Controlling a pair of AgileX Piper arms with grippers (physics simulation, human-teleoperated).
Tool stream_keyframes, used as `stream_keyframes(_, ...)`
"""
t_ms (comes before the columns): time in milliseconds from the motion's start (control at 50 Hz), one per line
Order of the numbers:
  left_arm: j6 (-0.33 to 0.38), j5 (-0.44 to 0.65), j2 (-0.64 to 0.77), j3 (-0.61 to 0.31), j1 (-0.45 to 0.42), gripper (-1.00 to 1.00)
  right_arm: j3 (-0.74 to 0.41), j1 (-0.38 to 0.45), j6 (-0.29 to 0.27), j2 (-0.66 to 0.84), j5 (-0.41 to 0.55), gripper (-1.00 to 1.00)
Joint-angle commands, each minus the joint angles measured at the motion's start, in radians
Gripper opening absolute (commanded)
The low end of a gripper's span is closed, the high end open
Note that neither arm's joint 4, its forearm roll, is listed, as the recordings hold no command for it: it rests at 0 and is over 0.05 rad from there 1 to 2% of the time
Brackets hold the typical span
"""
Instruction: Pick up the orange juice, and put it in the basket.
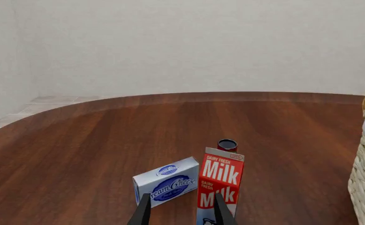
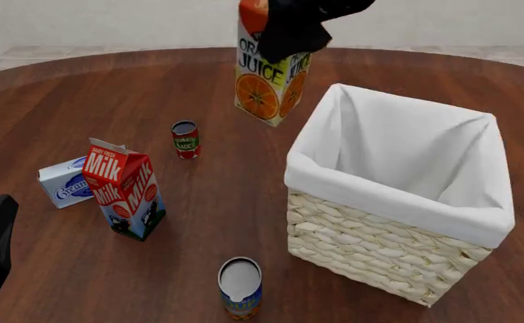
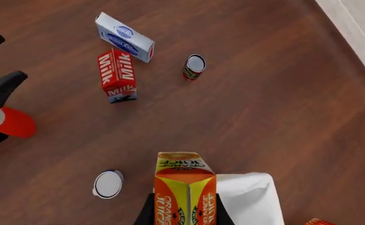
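Black and parted around nothing, the left gripper (image 1: 181, 212) waits low at the near left by the white-and-blue cream cheese box (image 2: 63, 182) and the red-and-blue gable-top milk carton (image 2: 124, 188). Further right, the right gripper (image 3: 182, 213) is clamped on the upper sides of the tall yellow-and-orange gable-top orange juice carton (image 2: 266, 84), printed with halved fruit and "JUICE", hanging upright above the table just left of the square pale wicker basket with white cloth lining (image 2: 397, 256), not yet over its opening. Its card walls are probably stiff but smooth and crushable, possibly weighty if full, so flat opposite faces look the best hold.
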Motion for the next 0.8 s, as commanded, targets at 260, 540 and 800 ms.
stream_keyframes(260,0.000,0.000,0.000,0.000,0.000,1.00,0.017,-0.153,-0.060,-0.106,0.004,-1.00)
stream_keyframes(540,0.000,0.000,0.000,0.000,0.000,1.00,0.147,-0.289,-0.136,-0.154,0.004,-1.00)
stream_keyframes(800,0.000,0.000,0.000,0.000,0.000,1.00,0.240,-0.361,-0.168,-0.167,0.004,-1.00)
